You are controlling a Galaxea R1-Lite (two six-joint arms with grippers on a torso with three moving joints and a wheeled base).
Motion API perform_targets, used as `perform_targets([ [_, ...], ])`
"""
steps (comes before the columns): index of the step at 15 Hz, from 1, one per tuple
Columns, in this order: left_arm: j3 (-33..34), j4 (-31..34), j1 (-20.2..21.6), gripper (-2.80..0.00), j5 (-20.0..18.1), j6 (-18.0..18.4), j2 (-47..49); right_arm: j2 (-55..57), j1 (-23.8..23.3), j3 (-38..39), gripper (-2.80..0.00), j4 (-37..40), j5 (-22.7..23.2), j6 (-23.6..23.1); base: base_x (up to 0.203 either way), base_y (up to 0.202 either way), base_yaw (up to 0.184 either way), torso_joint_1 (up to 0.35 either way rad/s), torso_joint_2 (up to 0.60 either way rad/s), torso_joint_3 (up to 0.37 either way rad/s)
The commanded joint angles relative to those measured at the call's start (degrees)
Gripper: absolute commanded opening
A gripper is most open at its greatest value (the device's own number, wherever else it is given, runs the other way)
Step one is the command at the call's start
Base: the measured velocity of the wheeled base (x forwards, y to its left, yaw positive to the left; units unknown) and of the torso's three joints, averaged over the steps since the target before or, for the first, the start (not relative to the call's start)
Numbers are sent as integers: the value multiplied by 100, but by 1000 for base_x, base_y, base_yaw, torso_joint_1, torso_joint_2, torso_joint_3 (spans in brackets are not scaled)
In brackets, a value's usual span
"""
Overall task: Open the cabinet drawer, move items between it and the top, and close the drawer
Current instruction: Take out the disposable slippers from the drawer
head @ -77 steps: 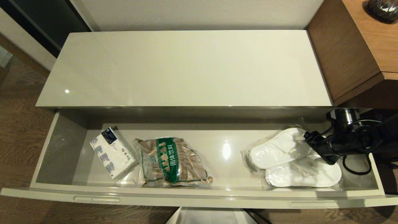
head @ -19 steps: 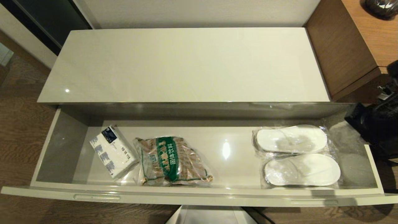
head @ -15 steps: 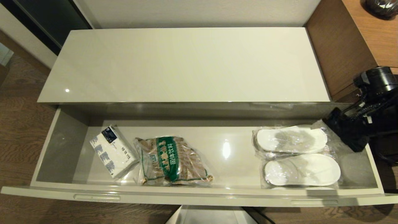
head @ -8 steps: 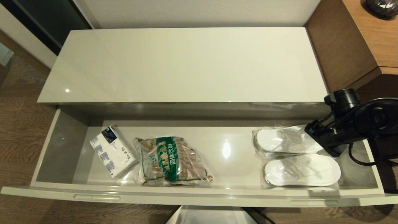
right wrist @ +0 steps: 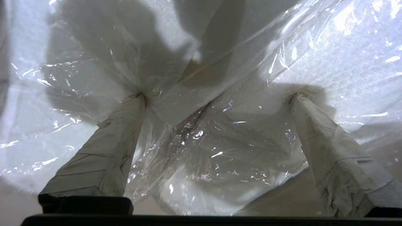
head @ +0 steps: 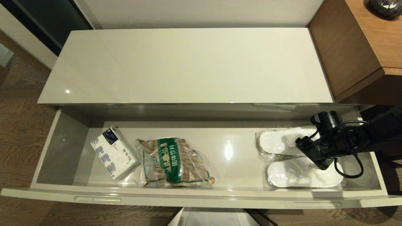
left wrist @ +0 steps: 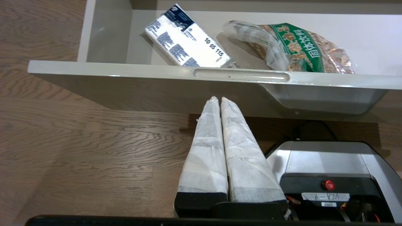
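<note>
1. Crinkly clear plastic fills the right wrist view: the right gripper [head: 309, 153] has its jaws spread wide, both fingertips [right wrist: 138, 100] pressing into the bags of the slippers [head: 301, 158] and closed on nothing yet.
2. The two slippers are flat and white, each in its own glossy bag, lying side by side, one nearer the drawer's front rim and one behind it, at the right end of the drawer [head: 201, 196].
3. The left gripper [left wrist: 219, 100] is pressed shut on nothing, parked low in front of the drawer, just below its left notch.
4. Progress, as I judge it: the drawer is pulled fully out, so opening is done. Nothing lies on the top [head: 188, 66], so the lift of the slippers, their placing and the closing remain.
5. Toward the drawer's left end lie a tissue pack [head: 113, 153] and a snack bag [head: 172, 163], well apart from the slippers.
</note>
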Motion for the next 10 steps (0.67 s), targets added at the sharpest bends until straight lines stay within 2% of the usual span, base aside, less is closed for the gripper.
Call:
perform_targets([
  [1, 0, 0, 2, -280, -1, 0, -3, 325, -19, -17, 0, -2, 2, 26, 0, 0, 0, 0, 0, 0],
  [6, 0, 0, 2, -280, -1, 0, -4, 332, -20, -33, 0, 1, 68, 16, 0, 0, 0, 0, 0, 0],
  [7, 0, 0, 4, -280, -1, 0, -4, 299, -20, -29, -280, 3, 78, 3, 0, 0, 0, 0, 0, 0],
  [10, 0, 0, 2, -280, -1, 0, -4, -20, -21, -35, -280, 86, 169, -14, 0, 0, 0, 0, 0, 0],
])
